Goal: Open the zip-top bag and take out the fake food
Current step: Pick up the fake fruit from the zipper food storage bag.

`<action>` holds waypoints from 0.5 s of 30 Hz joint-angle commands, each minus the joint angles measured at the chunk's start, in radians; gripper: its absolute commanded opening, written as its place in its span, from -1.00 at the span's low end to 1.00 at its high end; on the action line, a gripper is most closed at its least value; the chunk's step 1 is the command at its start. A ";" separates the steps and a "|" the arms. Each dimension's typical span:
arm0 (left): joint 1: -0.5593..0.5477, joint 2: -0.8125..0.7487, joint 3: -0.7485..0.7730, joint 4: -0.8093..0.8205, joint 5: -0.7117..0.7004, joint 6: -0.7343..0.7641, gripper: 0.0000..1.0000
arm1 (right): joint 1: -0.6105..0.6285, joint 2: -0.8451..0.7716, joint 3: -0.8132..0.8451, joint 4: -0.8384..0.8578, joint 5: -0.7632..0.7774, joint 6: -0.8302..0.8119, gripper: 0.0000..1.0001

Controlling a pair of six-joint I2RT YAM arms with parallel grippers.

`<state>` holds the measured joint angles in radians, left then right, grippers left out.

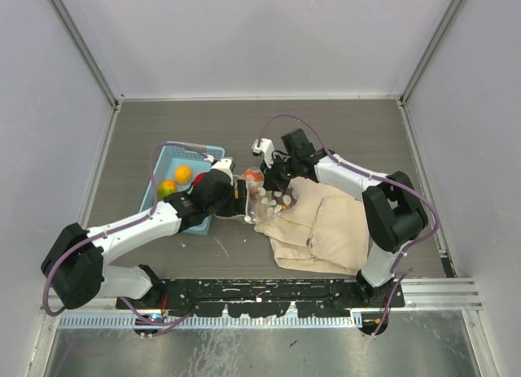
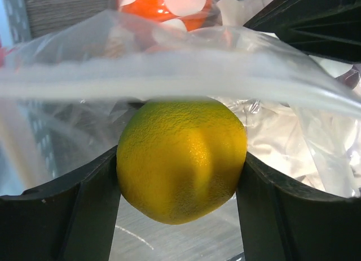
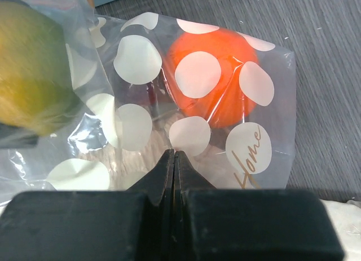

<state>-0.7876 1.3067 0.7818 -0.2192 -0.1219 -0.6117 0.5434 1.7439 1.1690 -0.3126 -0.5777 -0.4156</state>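
- Left end effector point(image 2: 179, 185) is grasping a glossy yellow-green plastic fruit point(image 2: 181, 154).
- Right end effector point(image 3: 174, 159) is clenching the edge of a clear, white-spotted plastic zip-top bag point(image 3: 135, 61).

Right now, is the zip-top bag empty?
No: the right wrist view shows an orange fruit inside the spotted zip-top bag, while the left hand grips a yellow fruit.

Zip-top bag point(image 1: 264, 199) between basket point(image 1: 195, 146), left, and cloth bag point(image 1: 326, 226), right; fake food point(image 3: 223, 106) inside.
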 commanded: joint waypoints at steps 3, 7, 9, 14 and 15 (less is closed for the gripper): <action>0.002 -0.116 -0.019 -0.045 -0.084 0.004 0.18 | -0.005 -0.021 0.038 -0.002 -0.015 -0.017 -0.90; 0.010 -0.175 -0.036 -0.041 -0.086 -0.011 0.17 | -0.008 -0.021 0.038 -0.003 -0.013 -0.018 -0.90; 0.014 -0.202 -0.044 -0.043 -0.087 -0.016 0.16 | -0.009 -0.022 0.038 -0.003 -0.013 -0.018 -0.90; 0.029 -0.264 -0.055 -0.071 -0.092 -0.019 0.16 | -0.015 -0.025 0.037 -0.005 -0.016 -0.020 -0.90; 0.031 -0.275 -0.055 -0.080 -0.095 -0.016 0.16 | -0.016 -0.027 0.038 -0.005 -0.016 -0.020 -0.90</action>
<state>-0.7692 1.0878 0.7280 -0.2886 -0.1822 -0.6201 0.5362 1.7439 1.1690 -0.3164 -0.5785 -0.4210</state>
